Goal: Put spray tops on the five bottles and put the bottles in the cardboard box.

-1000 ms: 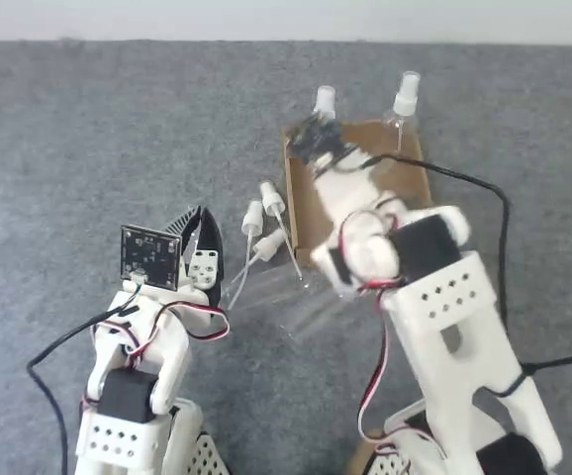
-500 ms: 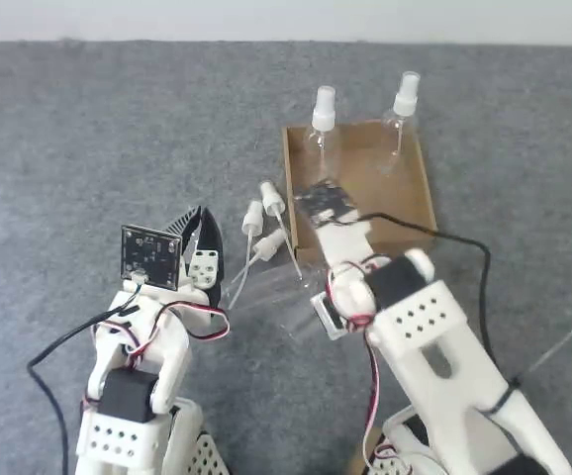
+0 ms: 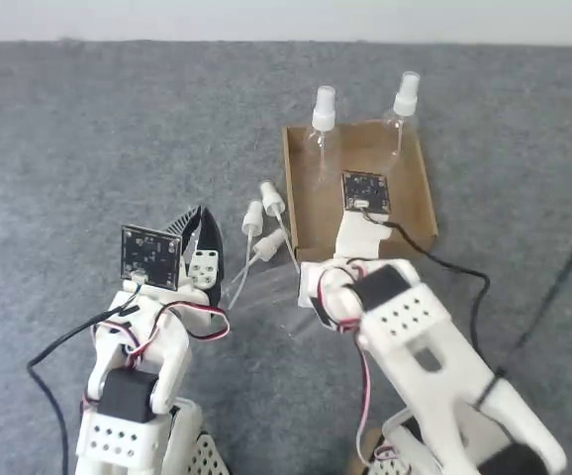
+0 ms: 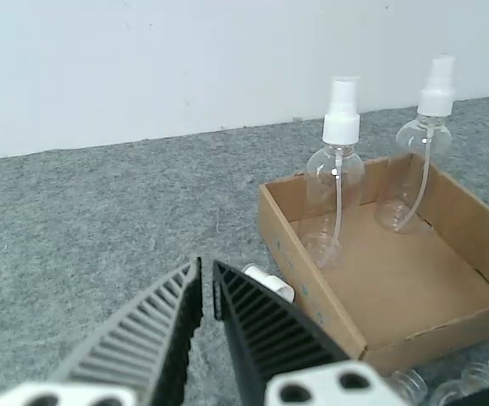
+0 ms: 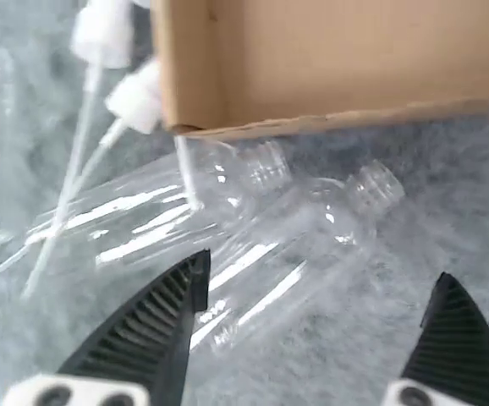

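Observation:
Two clear bottles with white spray tops stand upright at the far end of the cardboard box (image 3: pixel 417 203): one (image 3: pixel 323 134) on the left, one (image 3: pixel 402 117) on the right. Three loose spray tops (image 3: pixel 264 220) lie just left of the box. Clear uncapped bottles (image 5: pixel 253 254) lie on their sides against the box's near corner (image 5: pixel 312 59). My right gripper (image 5: pixel 312 326) hangs open just above them with nothing between its fingers. My left gripper (image 4: pixel 208 292) is shut and empty, hanging left of the box (image 4: pixel 380 279) near a spray top (image 4: pixel 271 286).
Grey carpet covers the table (image 3: pixel 118 129). The right arm (image 3: pixel 395 307) stands over the box's near edge. The left arm (image 3: pixel 152 327) stands at the near left. A pale wall (image 4: pixel 185 59) rises behind the table.
The right arm has drawn back from the far end of the box to its near edge, over the lying bottles. The left arm has not moved.

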